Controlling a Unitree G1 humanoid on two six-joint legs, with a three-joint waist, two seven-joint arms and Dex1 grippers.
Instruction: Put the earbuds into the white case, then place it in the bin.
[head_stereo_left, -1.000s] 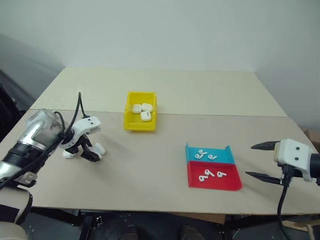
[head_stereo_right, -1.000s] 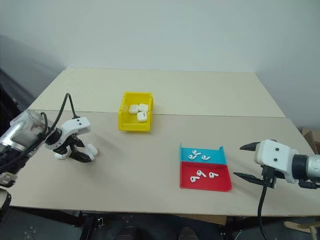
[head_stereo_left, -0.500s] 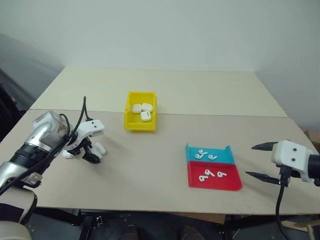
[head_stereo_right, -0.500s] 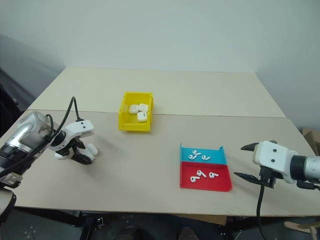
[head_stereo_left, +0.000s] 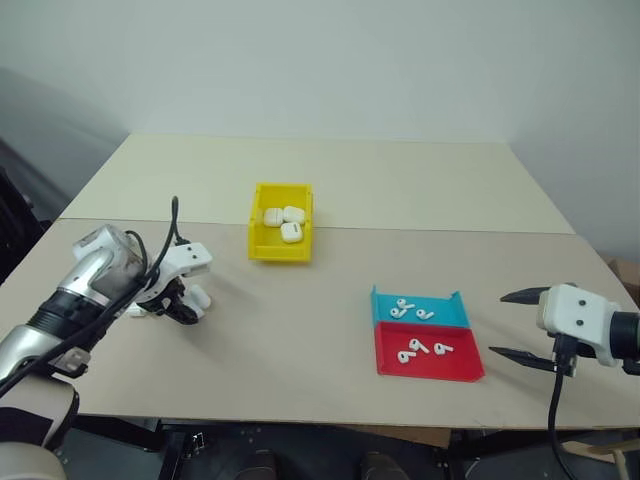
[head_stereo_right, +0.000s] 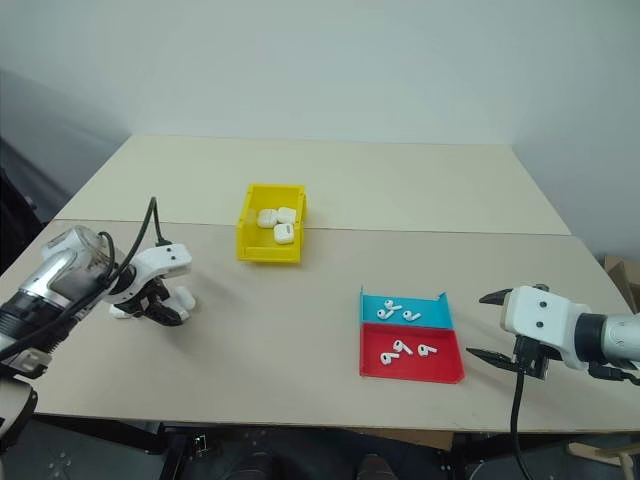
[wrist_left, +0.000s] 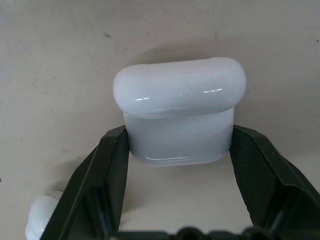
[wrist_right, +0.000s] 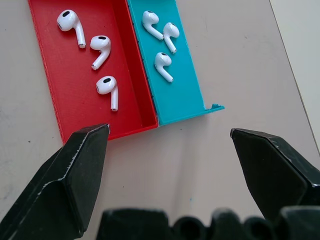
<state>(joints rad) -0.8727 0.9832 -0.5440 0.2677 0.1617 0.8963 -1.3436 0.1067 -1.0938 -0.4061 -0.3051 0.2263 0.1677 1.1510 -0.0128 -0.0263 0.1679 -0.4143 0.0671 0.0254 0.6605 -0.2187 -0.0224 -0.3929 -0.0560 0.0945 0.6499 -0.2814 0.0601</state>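
left gripper (wrist_left: 177, 150) clamped on white case (wrist_left: 180, 110), near table (head_stereo_left: 400, 170) left edge | right gripper (wrist_right: 167, 145) spread, empty, beside red tray (wrist_right: 50, 70) | earbuds (wrist_right: 102, 50) in trays | risk: glossy case slips; lid probably shut

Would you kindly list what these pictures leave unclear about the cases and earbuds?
- White case, left wrist view: the left end effector is shut on its sides; its sides are partly hidden from view.
- Second case: cut off by the picture's edge.
- Cases in the bin, eye views: too small to tell what they contain.
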